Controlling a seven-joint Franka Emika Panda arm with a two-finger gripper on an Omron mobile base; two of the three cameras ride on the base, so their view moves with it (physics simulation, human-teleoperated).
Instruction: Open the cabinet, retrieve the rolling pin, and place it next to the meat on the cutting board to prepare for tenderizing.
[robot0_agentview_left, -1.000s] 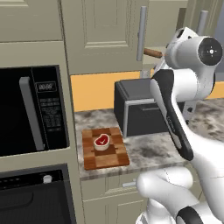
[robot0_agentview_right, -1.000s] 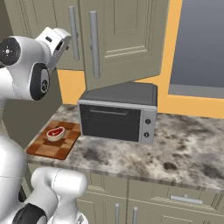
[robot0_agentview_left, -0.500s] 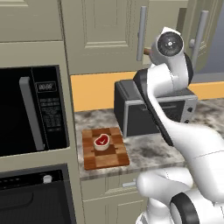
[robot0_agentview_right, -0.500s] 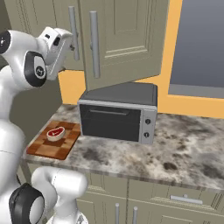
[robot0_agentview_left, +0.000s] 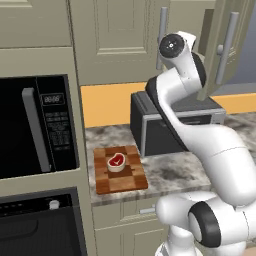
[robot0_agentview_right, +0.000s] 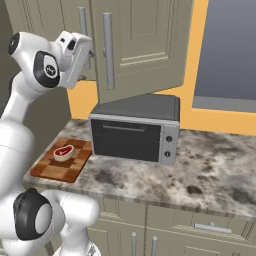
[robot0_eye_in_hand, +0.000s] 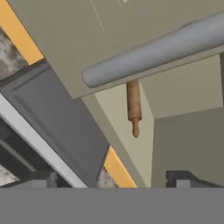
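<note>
The cabinet door (robot0_agentview_right: 145, 45) stands swung open over the toaster oven, and its silver bar handle (robot0_eye_in_hand: 162, 48) crosses the top of the hand view. Past the door's edge, the brown rolling pin (robot0_eye_in_hand: 134, 105) lies inside the cabinet, one knobbed end pointing toward me. My gripper (robot0_eye_in_hand: 111, 181) is open and empty, some way short of the pin, with the fingertips (robot0_eye_in_hand: 43, 179) spread wide. My hand (robot0_agentview_right: 75, 52) hovers by the door's handle side. The meat (robot0_agentview_left: 116, 162) sits on the checkered cutting board (robot0_agentview_left: 120, 172), also seen as meat (robot0_agentview_right: 63, 151) on the cutting board (robot0_agentview_right: 57, 165).
A dark toaster oven (robot0_agentview_right: 135, 130) stands on the marble counter (robot0_agentview_right: 210, 170) right of the board, under the open door. A black microwave (robot0_agentview_left: 35, 125) is built into the tall unit on the left. Low cabinets (robot0_agentview_right: 150, 235) run beneath the counter.
The arm's upper joints have swung left, in front of the cabinet. The hand has shifted slightly toward the open door. The jaws have stayed open.
</note>
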